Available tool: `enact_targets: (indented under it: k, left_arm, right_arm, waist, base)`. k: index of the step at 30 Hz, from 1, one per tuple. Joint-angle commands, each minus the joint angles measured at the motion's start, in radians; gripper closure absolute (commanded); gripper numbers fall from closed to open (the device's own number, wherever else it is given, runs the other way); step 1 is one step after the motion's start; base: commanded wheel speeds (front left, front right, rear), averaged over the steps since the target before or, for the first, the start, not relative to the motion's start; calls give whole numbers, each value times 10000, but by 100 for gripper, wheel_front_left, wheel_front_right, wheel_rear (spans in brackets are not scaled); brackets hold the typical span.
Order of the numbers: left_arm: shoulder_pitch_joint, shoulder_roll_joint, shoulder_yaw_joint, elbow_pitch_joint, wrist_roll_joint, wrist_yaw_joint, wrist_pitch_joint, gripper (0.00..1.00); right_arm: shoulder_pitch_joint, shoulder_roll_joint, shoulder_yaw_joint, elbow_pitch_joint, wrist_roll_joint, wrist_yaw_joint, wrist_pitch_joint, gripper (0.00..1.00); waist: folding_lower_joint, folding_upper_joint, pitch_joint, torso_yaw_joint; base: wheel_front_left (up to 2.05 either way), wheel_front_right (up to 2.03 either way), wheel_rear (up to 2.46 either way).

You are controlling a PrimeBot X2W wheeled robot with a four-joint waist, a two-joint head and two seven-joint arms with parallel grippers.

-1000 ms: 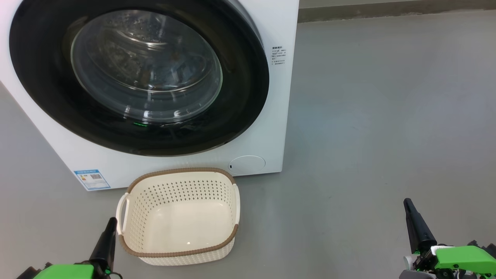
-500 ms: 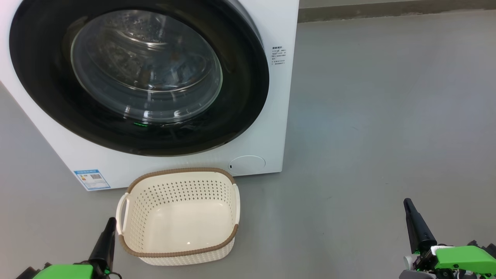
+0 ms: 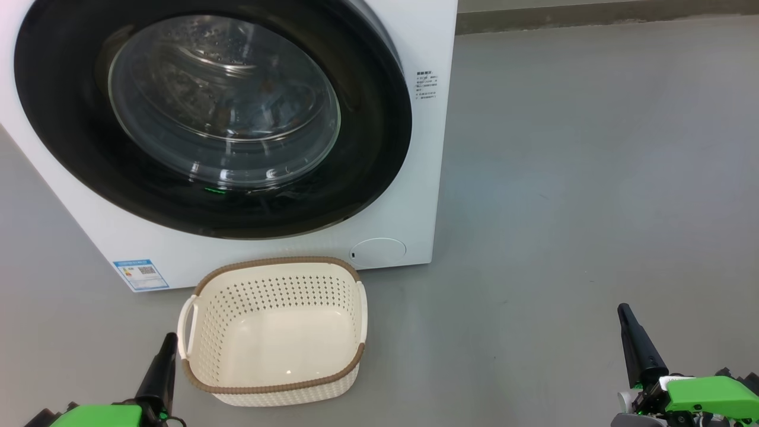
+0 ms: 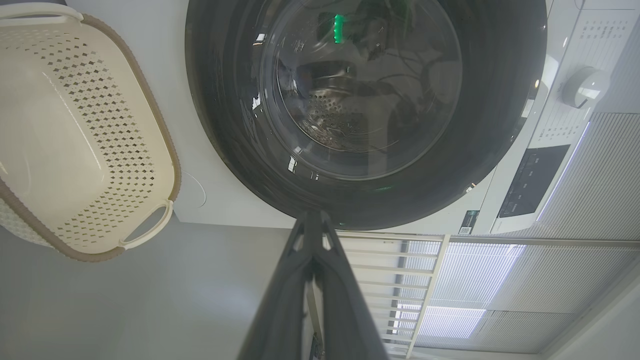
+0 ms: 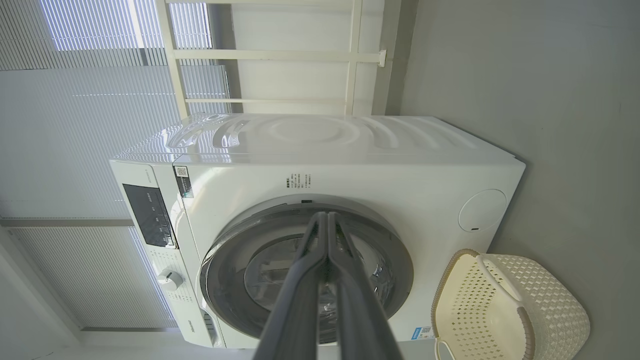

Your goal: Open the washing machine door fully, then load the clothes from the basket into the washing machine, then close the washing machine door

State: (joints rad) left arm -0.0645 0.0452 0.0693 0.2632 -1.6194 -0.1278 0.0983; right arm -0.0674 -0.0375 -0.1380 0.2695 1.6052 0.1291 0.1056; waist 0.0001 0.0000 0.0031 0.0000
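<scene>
Washing machine door (image 3: 213, 112) still closed

I see a grey floor (image 3: 593, 178) running to a darker skirting strip (image 3: 593, 18), plus slatted blinds (image 5: 75, 125) and a white railing (image 5: 280, 55).

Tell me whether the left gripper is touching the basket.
Apart. The left wrist view shows the left gripper, jaws shut, mid-frame and the basket far to one side, with bare grey floor between them.
</scene>
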Motion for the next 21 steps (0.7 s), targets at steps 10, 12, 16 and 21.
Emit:
enact_targets:
  k: [10,12,16,21]
  left_arm:
    - [-426,128,344,-184,25,-29,68,100]
    - [-427,126,347,-183,27,-29,71,100]
    - [-427,122,353,-183,32,-29,76,100]
    - [-428,117,360,-183,38,-29,81,100]
  right_arm:
    - [-406,-127,242,-248,34,16,76,100]
    - [-406,-127,242,-248,35,16,76,100]
    - [-406,-127,242,-248,35,16,76,100]
    - [-406,-127,243,-248,35,16,76,100]
  waist:
    - [0,0,0,0]
    - [0,0,0,0]
    - [0,0,0,0]
    - [0,0,0,0]
  base:
    - [0,0,0]
    - [0,0,0]
    - [0,0,0]
    - [0,0,0]
